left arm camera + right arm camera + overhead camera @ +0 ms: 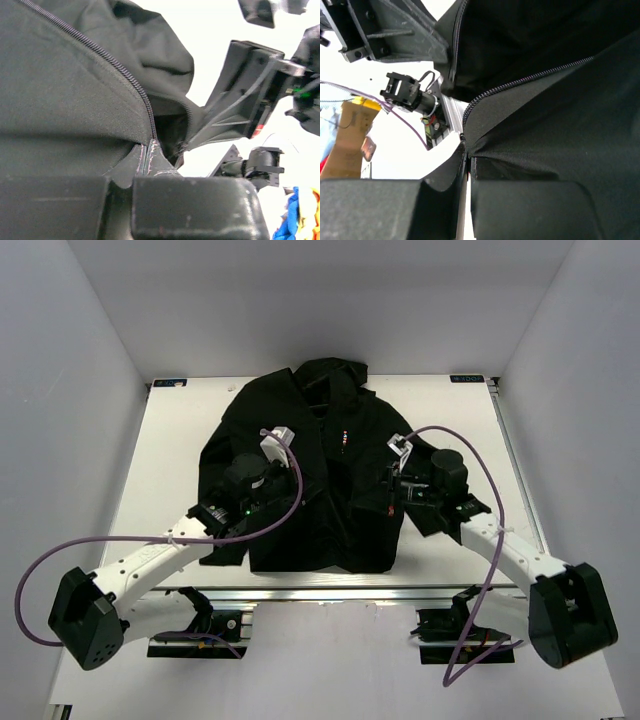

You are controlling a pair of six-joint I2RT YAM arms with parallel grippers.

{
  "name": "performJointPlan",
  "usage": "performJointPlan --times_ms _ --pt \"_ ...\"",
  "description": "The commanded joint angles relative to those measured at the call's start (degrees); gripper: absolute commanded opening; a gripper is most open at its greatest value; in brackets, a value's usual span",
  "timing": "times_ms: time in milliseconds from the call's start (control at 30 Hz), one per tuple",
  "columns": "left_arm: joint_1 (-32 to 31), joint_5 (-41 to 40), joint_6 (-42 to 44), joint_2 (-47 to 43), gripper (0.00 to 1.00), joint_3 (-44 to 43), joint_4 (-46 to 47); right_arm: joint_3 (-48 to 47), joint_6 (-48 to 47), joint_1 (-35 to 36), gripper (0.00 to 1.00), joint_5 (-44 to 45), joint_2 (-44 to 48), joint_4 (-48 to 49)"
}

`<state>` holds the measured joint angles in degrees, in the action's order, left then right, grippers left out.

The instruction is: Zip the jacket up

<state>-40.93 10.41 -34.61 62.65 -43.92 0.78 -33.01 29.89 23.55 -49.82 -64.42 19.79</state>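
Observation:
The black hooded jacket (320, 530) lies spread on the white table (170, 460), hood at the far side, with tiny red-white marks (345, 437) on the chest. My left gripper (285, 465) is over its left front; in the left wrist view its fingers (149, 155) are shut on the jacket's edge where the zipper teeth (115, 62) end. My right gripper (385, 495) is over the right front; in the right wrist view (467, 150) it is shut on the other zipper edge (520, 82), with the fabric held up off the table.
An aluminium rail (330, 592) runs along the table's near edge. White walls close in the left, right and back. The right arm's gripper body (250, 95) shows close in the left wrist view. A cardboard box (350, 135) stands beyond the table.

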Motion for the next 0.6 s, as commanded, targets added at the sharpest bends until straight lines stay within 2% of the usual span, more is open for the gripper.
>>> performJointPlan --times_ms 0,267,567 --pt "0.15 5.31 -0.28 0.62 0.00 0.33 10.03 -3.54 1.93 0.62 0.00 -5.02 -2.37 9.91" --pt "0.23 7.77 0.77 2.74 0.00 -0.73 10.21 -6.36 2.10 2.46 0.00 -3.00 -5.98 12.02" --pt "0.23 8.57 0.51 3.00 0.00 -0.29 11.09 -7.59 2.02 2.82 0.00 -2.74 -7.03 10.27"
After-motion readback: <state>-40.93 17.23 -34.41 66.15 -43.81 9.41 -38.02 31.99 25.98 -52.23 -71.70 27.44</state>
